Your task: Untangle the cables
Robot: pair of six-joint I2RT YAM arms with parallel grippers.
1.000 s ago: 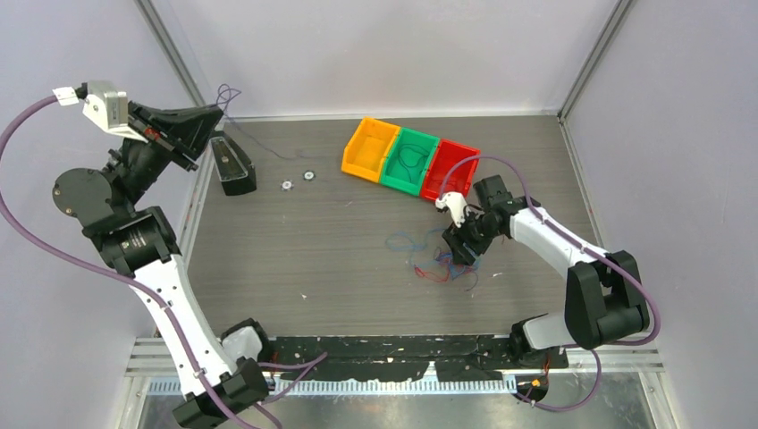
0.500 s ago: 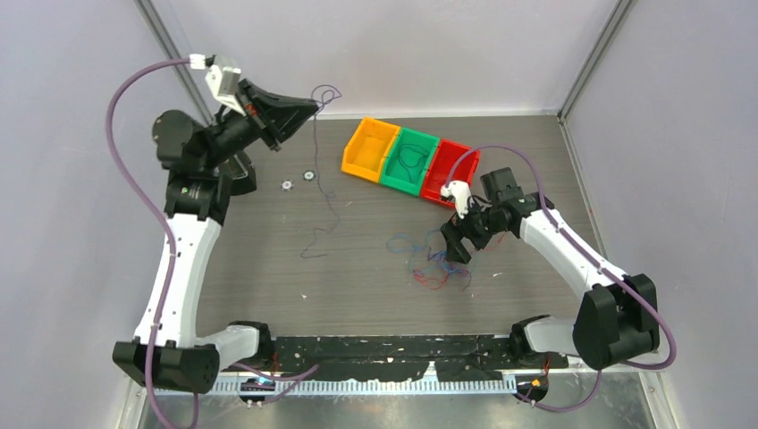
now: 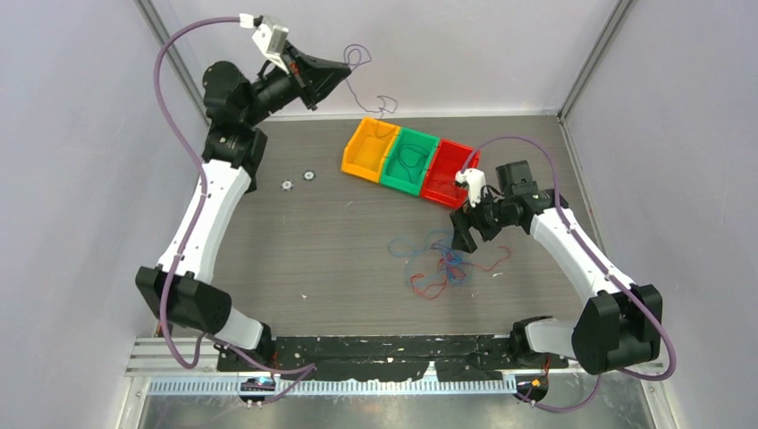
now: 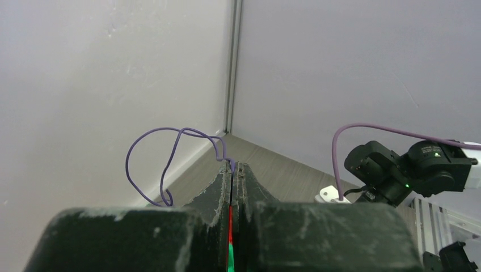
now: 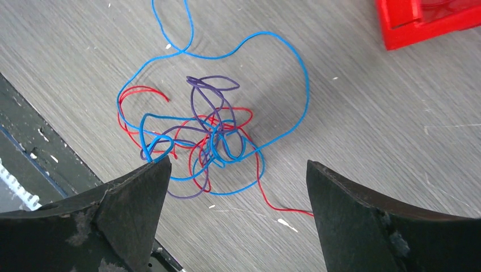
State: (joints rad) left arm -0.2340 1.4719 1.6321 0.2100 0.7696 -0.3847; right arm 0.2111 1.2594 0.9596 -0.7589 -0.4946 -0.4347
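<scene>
If my right gripper [image 5: 235, 164] closes where it hangs, jaws wide apart well above the tangle [image 3: 447, 265] of red, blue and purple cables right of centre in the top view, I fear it pinches only empty air. My left gripper [image 3: 344, 66], upper left, is clamped on one purple wire [image 4: 164, 129] that dangles free and could slip out.

Three bins stand in one row: an orange bin [image 3: 369, 148], a green bin [image 3: 409, 160] and a red bin [image 3: 450, 172]. Two small round discs [image 3: 287, 185] lie left of the row. One purple wire [image 4: 161, 128] hangs behind the row. In front of it lies one tangle [image 5: 218, 139] of red, blue and purple strands.
</scene>
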